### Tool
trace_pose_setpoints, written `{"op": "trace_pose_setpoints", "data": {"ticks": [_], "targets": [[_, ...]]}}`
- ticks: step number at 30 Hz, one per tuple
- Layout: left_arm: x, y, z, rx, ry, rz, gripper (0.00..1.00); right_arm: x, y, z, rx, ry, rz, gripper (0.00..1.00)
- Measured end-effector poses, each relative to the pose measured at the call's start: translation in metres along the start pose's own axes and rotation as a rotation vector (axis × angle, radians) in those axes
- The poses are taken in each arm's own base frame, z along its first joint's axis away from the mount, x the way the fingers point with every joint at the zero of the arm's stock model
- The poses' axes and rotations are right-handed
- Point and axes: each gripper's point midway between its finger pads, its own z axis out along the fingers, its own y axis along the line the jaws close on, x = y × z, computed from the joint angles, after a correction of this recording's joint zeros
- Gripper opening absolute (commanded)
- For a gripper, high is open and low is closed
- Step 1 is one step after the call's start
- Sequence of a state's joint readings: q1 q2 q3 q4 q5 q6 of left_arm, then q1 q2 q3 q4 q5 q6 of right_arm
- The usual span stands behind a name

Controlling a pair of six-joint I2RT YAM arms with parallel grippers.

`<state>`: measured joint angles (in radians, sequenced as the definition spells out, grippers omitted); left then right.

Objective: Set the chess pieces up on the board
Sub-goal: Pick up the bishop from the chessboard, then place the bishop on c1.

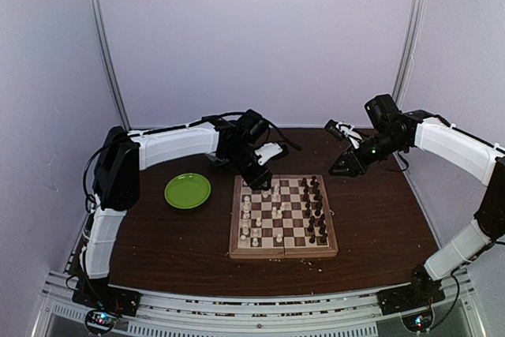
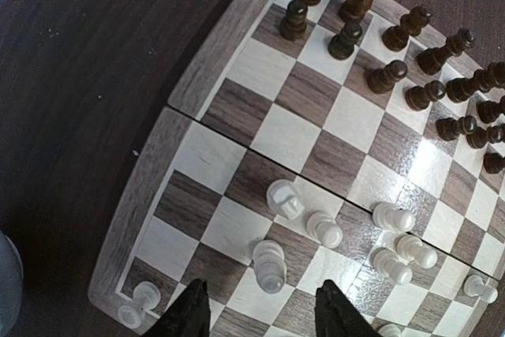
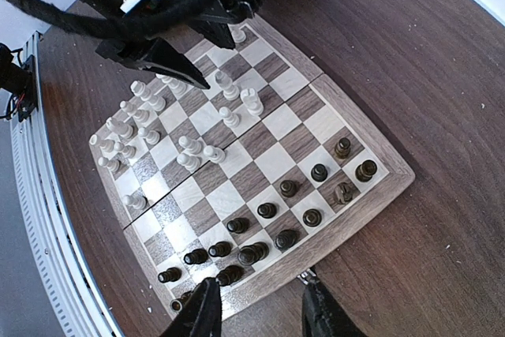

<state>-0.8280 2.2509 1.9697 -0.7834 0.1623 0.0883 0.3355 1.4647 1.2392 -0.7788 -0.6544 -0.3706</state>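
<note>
Left gripper [image 2: 259,297] open, empty, over board's [image 1: 282,253] white side | right gripper [image 3: 260,301] open, empty, at its dark edge | white pieces [image 2: 269,262] scattered; dark pieces [image 3: 289,188] in two rough rows | plate [image 1: 188,191] left of board, top view only

Robot lab test cell, not a home. I sit in a booth with plain pale walls [image 1: 260,37] on three sides and metal posts [image 1: 106,45] in the back corners. My left arm [image 1: 173,144] and right arm [image 1: 454,147] are bolted to a slotted aluminium rail [image 1: 260,309] at the near edge of a dark wood worktop [image 1: 379,211]. Loose cables [image 1: 87,175] run down to the bases. Props are sparse: board [image 1: 282,215], green plate [image 1: 187,191].
</note>
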Motion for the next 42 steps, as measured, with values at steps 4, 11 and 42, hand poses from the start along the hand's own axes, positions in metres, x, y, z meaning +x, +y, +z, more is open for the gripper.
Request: {"op": "trace_pose_setpoints", "data": {"ticks": [4, 11, 42], "targets": [[0.003, -0.002, 0.006, 0.014, 0.009, -0.003, 0.41, 0.001, 0.000, 0.000, -0.001, 0.002, 0.001, 0.35], [0.004, -0.003, 0.014, 0.027, 0.011, -0.008, 0.24, 0.001, 0.000, 0.000, -0.001, 0.004, 0.002, 0.35], [0.054, 0.022, -0.015, -0.018, 0.076, -0.062, 0.08, 0.004, 0.000, 0.002, -0.006, 0.016, 0.009, 0.35]]}}
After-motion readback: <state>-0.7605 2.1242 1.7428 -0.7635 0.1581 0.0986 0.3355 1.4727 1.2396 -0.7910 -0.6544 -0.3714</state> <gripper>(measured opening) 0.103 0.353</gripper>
